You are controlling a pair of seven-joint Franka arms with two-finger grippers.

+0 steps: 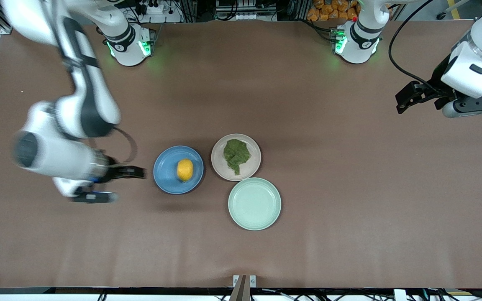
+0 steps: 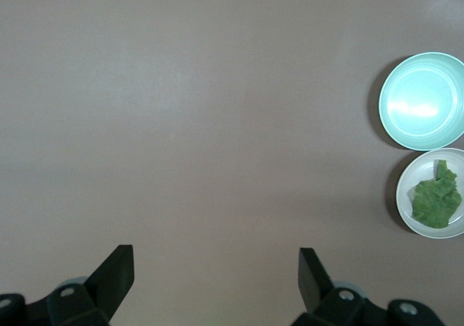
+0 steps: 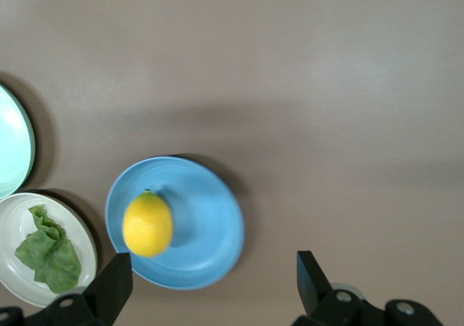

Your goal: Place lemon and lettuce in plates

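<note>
I see the lemon sitting in the blue plate, a bit off-centre toward the beige plate. The lettuce lies in the beige plate, which is just beside the blue one on the left arm's side. The mint-green plate has nothing in it; it sits nearer the front camera than the beige plate, almost touching it.

Right tool is up over bare bench just beside the blue plate, toward the right arm's end. Its fingers are spread wide and hold nothing; from its wrist view the lemon and blue plate show between and above the fingertips.

Left tool hangs over the bench at the left arm's end, well apart from the plates, waiting. Its fingers are spread too, nothing between them.
</note>
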